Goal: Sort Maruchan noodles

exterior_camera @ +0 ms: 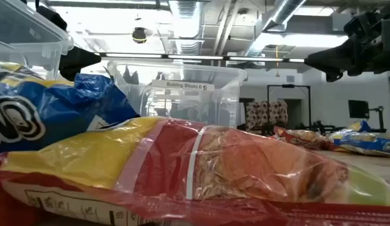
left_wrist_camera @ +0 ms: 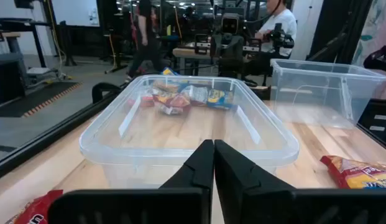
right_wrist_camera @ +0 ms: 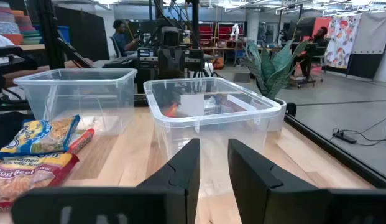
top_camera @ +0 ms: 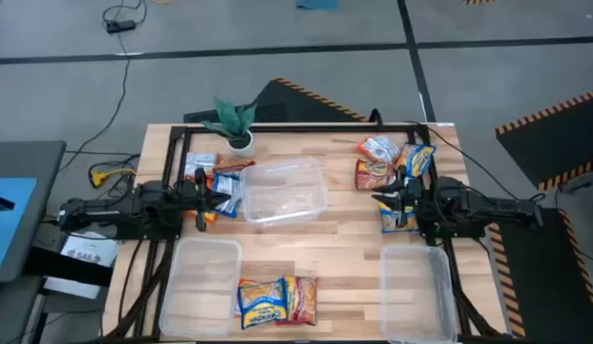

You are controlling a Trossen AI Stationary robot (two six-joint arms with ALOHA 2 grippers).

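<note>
Maruchan noodles lie in several groups: red-and-yellow and blue packets (top_camera: 277, 301) at the table's near edge, a pile (top_camera: 215, 182) at the left, and more (top_camera: 391, 161) at the far right. My left gripper (top_camera: 222, 201) hangs shut and empty above the left pile, pointing at the middle clear tub (top_camera: 282, 191). From the tub's right, my right gripper (top_camera: 377, 198) faces it, open with nothing between its fingers (right_wrist_camera: 189, 163). A blue-and-yellow packet (top_camera: 401, 218) lies below the right arm.
A clear tub (top_camera: 201, 272) stands near left and another (top_camera: 420, 291) near right. A potted plant (top_camera: 237, 124) stands at the far edge. Bare wood lies between the middle tub and the near packets. People and equipment show in the room beyond.
</note>
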